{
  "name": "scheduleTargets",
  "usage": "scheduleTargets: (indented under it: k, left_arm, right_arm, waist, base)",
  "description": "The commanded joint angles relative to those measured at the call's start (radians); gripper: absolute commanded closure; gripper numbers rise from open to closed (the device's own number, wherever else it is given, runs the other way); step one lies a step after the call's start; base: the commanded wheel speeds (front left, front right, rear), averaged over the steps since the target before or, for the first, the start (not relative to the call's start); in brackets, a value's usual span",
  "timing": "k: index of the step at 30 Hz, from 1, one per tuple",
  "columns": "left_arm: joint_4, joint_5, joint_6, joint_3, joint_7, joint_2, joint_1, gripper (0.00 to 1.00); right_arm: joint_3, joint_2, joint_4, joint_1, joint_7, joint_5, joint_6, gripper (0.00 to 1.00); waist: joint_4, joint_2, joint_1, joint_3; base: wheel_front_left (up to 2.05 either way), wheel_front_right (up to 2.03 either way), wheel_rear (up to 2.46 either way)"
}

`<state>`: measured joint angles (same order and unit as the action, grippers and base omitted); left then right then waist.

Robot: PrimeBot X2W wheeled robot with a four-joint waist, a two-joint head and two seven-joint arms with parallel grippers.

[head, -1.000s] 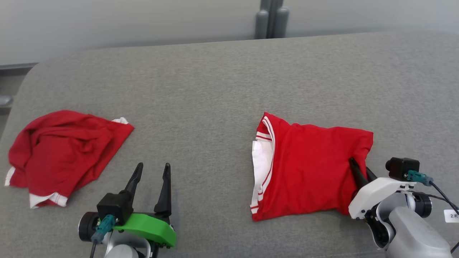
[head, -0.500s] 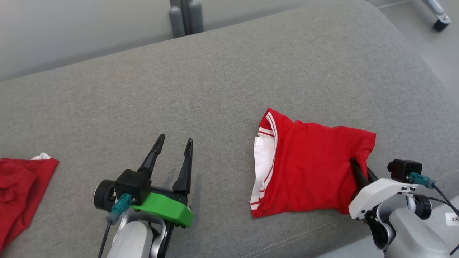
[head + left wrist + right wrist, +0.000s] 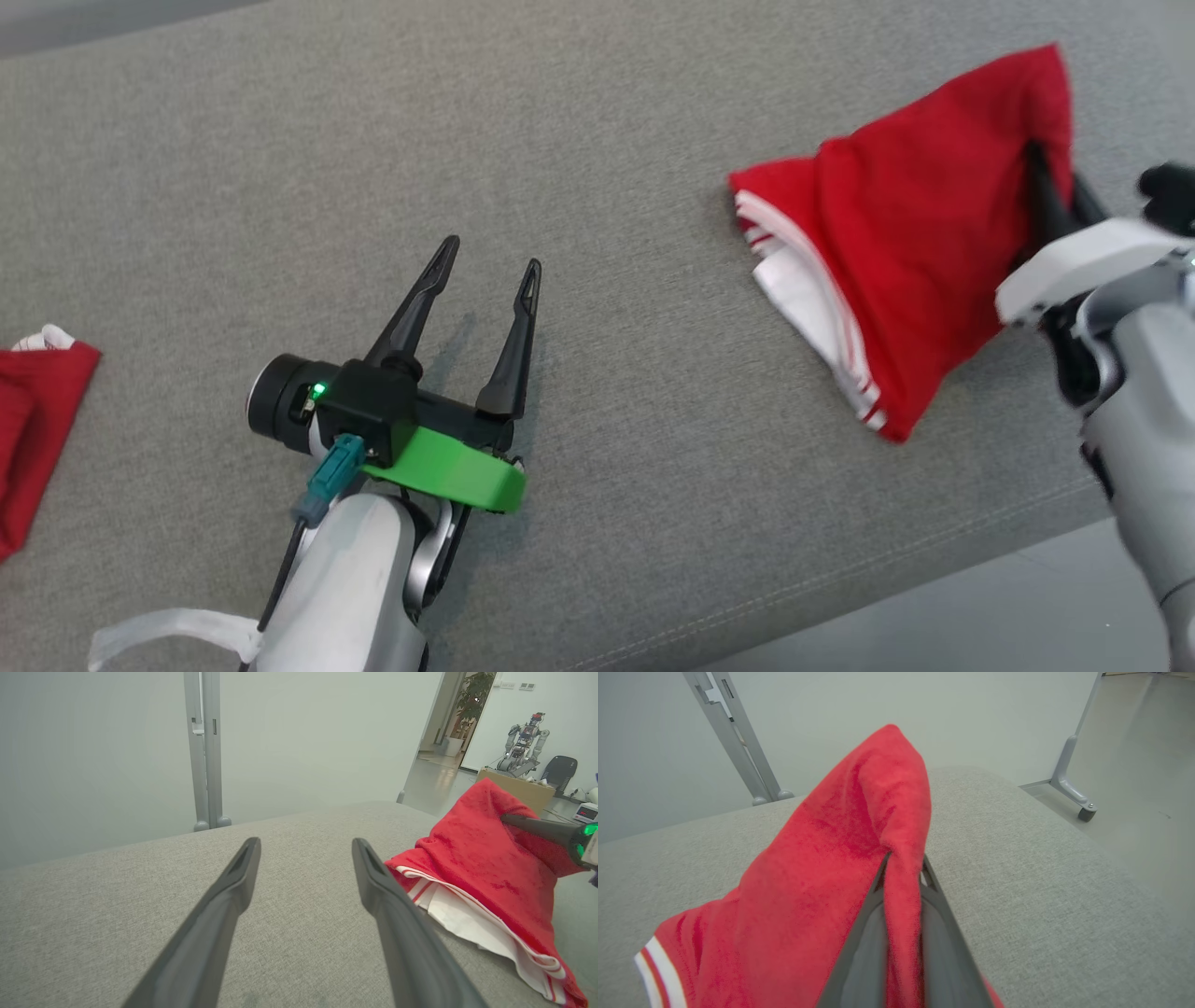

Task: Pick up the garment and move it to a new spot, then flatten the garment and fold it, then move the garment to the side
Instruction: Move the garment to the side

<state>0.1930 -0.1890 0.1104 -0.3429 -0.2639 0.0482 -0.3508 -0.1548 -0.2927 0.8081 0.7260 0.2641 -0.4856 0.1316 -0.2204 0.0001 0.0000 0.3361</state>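
Note:
The folded red garment (image 3: 896, 243) with white striped trim hangs by its right corner from my right gripper (image 3: 1053, 173), which is shut on it. Its lower trimmed edge trails on the grey cushioned surface (image 3: 607, 140). The right wrist view shows the red garment (image 3: 822, 872) pinched between the right gripper (image 3: 906, 858) fingers and draped over them. My left gripper (image 3: 493, 254) is open and empty over the middle of the surface, well left of the garment. From the left wrist, the left gripper (image 3: 306, 841) shows its wide gap, with the garment (image 3: 481, 858) to the right.
A second, crumpled red garment (image 3: 37, 420) lies at the far left edge. The surface's front edge (image 3: 840, 597) runs diagonally at the lower right, with floor (image 3: 1027, 616) beyond. A grey metal post (image 3: 203, 751) stands behind the surface, and a wheeled frame leg (image 3: 1069, 784) to its right.
The head camera has swung right and tipped down. My right gripper has raised the garment's held corner, so the folded piece now hangs tilted. The left gripper stays open.

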Motion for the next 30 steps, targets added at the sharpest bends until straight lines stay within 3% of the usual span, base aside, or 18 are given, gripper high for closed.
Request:
scheduleTargets:
  k: [1, 9, 13, 17, 18, 19, 20, 25, 30]
  left_arm:
    - [-0.005, 0.013, 0.003, -0.002, 0.0, 0.005, -0.023, 0.0]
    - [-0.021, 0.05, 0.008, -0.018, 0.0, 0.005, -0.049, 0.0]
    - [-0.023, 0.059, 0.011, -0.02, 0.0, 0.004, -0.051, 0.0]
    - [-0.029, 0.068, 0.013, -0.022, 0.0, 0.005, -0.053, 0.0]
    - [-0.03, 0.068, 0.012, -0.022, 0.0, 0.004, -0.052, 0.0]
    - [-0.03, 0.068, 0.012, -0.022, 0.0, 0.004, -0.052, 0.0]
    - [-0.027, 0.07, 0.013, -0.023, 0.0, 0.005, -0.049, 0.0]
    - [-0.019, 0.067, 0.015, -0.021, 0.0, 0.005, -0.055, 0.0]
    - [-0.019, 0.053, -0.001, 0.0, 0.0, 0.005, -0.038, 0.0]
  right_arm:
    - [0.026, -0.016, 0.012, 0.043, 0.0, 0.018, -0.002, 1.0]
    - [0.289, -0.168, 0.172, 0.243, 0.0, 0.197, -0.002, 1.0]
    - [0.464, -0.237, 0.235, 0.266, 0.0, 0.283, -0.002, 1.0]
    - [0.606, -0.275, 0.221, 0.271, 0.0, 0.404, -0.002, 1.0]
    - [0.628, -0.276, 0.213, 0.271, 0.0, 0.436, -0.002, 0.58]
    - [0.628, -0.276, 0.213, 0.271, 0.0, 0.436, -0.002, 0.58]
    - [0.667, -0.271, 0.179, 0.284, 0.0, 0.488, -0.002, 0.0]
    - [0.752, -0.23, 0.111, 0.29, 0.0, 0.59, -0.002, 0.0]
    - [0.669, -0.159, 0.042, 0.236, 0.0, 0.577, -0.002, 0.0]
  waist:
    - [0.128, -0.0001, 0.0, 0.156]
    - [0.207, -0.0001, 0.0, 0.241]
    - [0.229, -0.0001, 0.0, 0.253]
    - [0.24, -0.0001, 0.0, 0.256]
    - [0.241, -0.0001, 0.0, 0.256]
    - [0.241, -0.0001, 0.0, 0.256]
    - [0.242, -0.0001, 0.0, 0.256]
    - [0.243, -0.0001, 0.0, 0.247]
    - [0.252, -0.0001, 0.0, 0.193]
  base:
    - [0.0, 0.0, 0.0]
    - [0.0, 0.0, 0.0]
    - [0.0, 0.0, 0.0]
    - [0.0, 0.0, 0.0]
    - [0.0, 0.0, 0.0]
    - [0.0, 0.0, 0.0]
    - [0.0, 0.0, 0.0]
    - [0.0, 0.0, 0.0]
    - [0.0, 0.0, 0.0]
